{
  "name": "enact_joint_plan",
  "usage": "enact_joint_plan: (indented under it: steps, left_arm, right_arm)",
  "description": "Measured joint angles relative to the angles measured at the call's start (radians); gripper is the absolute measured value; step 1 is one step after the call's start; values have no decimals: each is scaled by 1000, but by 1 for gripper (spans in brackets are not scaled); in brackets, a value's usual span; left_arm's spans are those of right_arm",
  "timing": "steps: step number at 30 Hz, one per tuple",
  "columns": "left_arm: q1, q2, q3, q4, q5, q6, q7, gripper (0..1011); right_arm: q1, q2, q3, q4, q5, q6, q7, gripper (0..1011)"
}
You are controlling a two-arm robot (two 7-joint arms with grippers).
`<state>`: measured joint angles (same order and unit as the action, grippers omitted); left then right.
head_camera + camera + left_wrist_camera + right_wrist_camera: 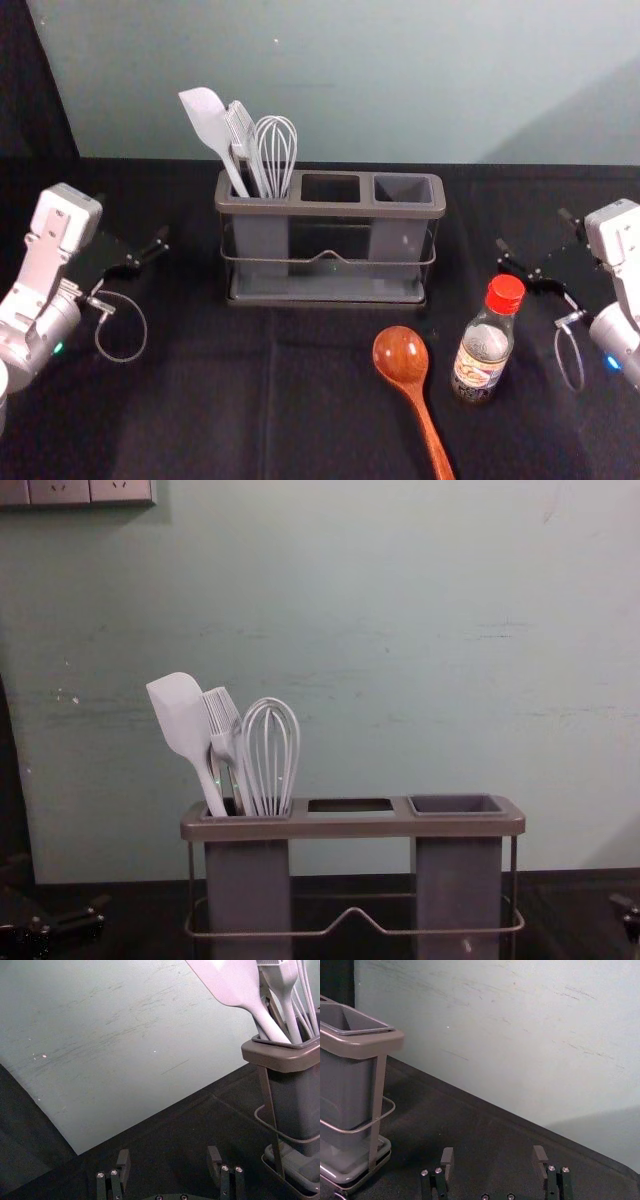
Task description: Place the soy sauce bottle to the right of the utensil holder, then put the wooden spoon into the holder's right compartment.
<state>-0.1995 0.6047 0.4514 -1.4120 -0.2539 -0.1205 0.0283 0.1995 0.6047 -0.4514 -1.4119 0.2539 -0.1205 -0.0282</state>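
Fingers parted at both of our grippers, we flank the utensil holder (330, 208) on a black-covered counter (200, 410).

The fingers (123, 1164) of our left gripper (132, 224) are released, to the left of the holder; those (448, 1156) of our right gripper (535, 232) are likewise spread, to its right, near the soy sauce bottle (485, 352). We see the red-capped bottle upright, in front of the holder's right end and beside the wooden spoon (402, 355), which lies bowl toward the holder, handle toward us. Farther back, a white spatula (205, 118), brush (241, 135) and whisk (276, 145) stand in the left compartment, before a pale wall (350, 80).
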Motion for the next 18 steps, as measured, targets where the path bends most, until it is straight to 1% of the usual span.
enact_joint_plan:
  steps: [18]
  left_arm:
    - [0,0,0,0,0,0,0,1005]
  right_arm:
    - [0,0,0,0,0,0,0,1003]
